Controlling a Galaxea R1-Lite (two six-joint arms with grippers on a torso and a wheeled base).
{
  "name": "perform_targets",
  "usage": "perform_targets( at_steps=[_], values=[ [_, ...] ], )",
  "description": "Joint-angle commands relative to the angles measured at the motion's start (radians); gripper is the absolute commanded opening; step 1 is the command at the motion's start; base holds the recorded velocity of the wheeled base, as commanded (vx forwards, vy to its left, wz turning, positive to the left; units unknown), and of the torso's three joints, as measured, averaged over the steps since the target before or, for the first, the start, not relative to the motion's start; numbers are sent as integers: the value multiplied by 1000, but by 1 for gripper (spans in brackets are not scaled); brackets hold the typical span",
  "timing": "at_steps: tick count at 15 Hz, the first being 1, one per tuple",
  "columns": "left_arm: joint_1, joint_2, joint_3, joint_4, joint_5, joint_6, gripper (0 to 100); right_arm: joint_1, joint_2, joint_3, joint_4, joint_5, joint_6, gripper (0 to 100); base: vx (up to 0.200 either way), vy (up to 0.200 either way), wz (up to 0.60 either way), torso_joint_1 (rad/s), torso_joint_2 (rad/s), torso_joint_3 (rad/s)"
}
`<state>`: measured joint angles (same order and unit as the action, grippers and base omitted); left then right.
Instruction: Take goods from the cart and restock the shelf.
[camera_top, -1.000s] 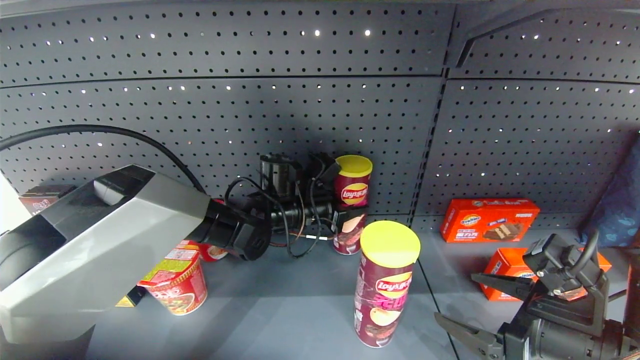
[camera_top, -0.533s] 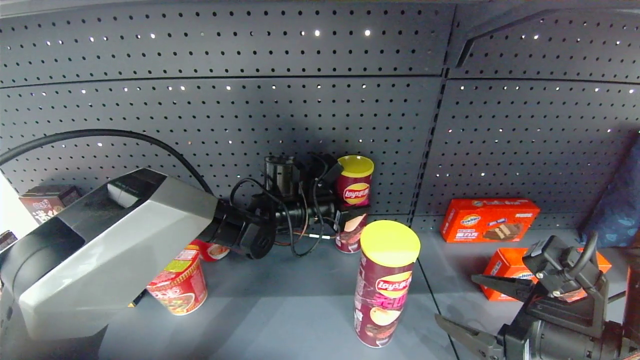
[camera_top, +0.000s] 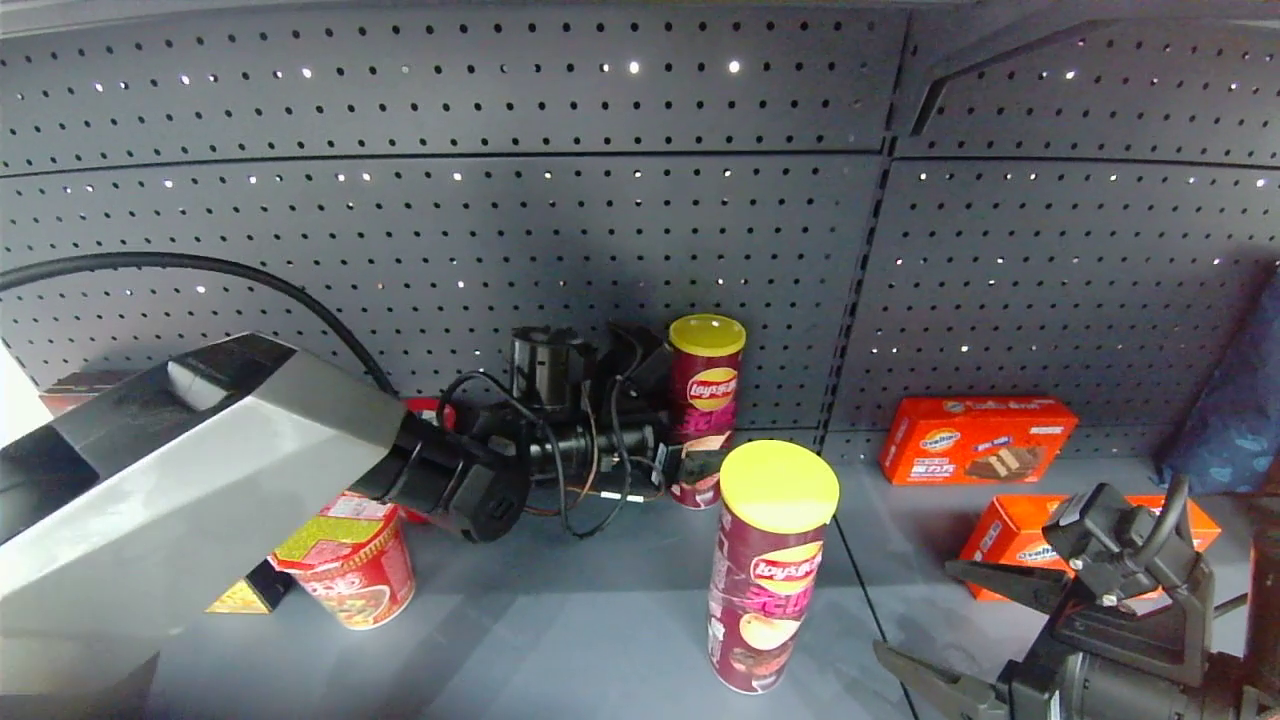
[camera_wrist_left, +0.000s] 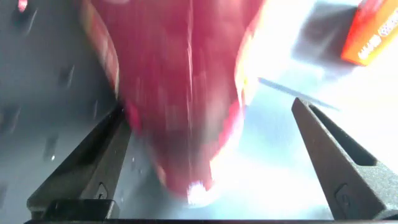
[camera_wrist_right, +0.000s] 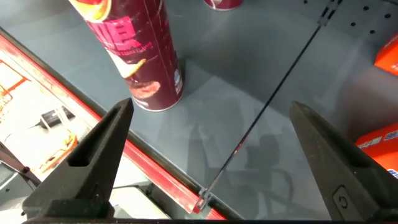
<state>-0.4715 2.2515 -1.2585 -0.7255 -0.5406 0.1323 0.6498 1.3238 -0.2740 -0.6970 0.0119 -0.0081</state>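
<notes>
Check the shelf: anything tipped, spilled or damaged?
Nothing stands out. Front chip can and rear chip can stand upright, the rear inside the open left gripper; noodle cup and orange boxes look intact.

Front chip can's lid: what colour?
The lid is yellow, clearest in the head view.

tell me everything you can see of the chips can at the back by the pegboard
The back chips can is a tall maroon tube, cardboard by the look, with a yellow lid and a printed logo on its side. It stands upright on the grey shelf, close to the pegboard wall. The left gripper is open around its lower half, one finger close by its side and the other well clear. Whether the near finger touches it is too blurred to tell.
</notes>
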Motion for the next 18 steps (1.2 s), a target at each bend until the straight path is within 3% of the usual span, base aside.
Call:
perform_targets(
  at_steps=[1, 7, 9, 12, 14, 17, 18],
  values=[
    [19, -138, 165, -45, 8, 0, 100, -4, 17, -1, -1, 0, -3, 100, 0, 0, 0, 0, 0, 0],
    [30, -412, 465, -45, 24, 9, 100, -2, 86, -14, 10, -96, -38, 100, 0, 0, 0, 0, 0, 0],
    [20, -464, 519, -41, 91, 9, 100, 1, 127, -31, 7, -141, -36, 100, 0, 0, 0, 0, 0, 0],
    [2, -532, 554, 37, 327, 9, 100, -10, 173, -70, 7, -144, -32, 100, 0, 0, 0, 0, 0, 0],
    [-9, -575, 553, 123, 424, 10, 100, -25, 206, -80, 2, -139, -30, 100, 0, 0, 0, 0, 0, 0],
    [-6, -583, 554, 129, 502, 61, 100, -25, 249, -116, 1, -136, -32, 100, 0, 0, 0, 0, 0, 0],
    [-6, -581, 554, 127, 507, 64, 100, -24, 258, -126, -1, -136, -32, 100, 0, 0, 0, 0, 0, 0]
  ],
)
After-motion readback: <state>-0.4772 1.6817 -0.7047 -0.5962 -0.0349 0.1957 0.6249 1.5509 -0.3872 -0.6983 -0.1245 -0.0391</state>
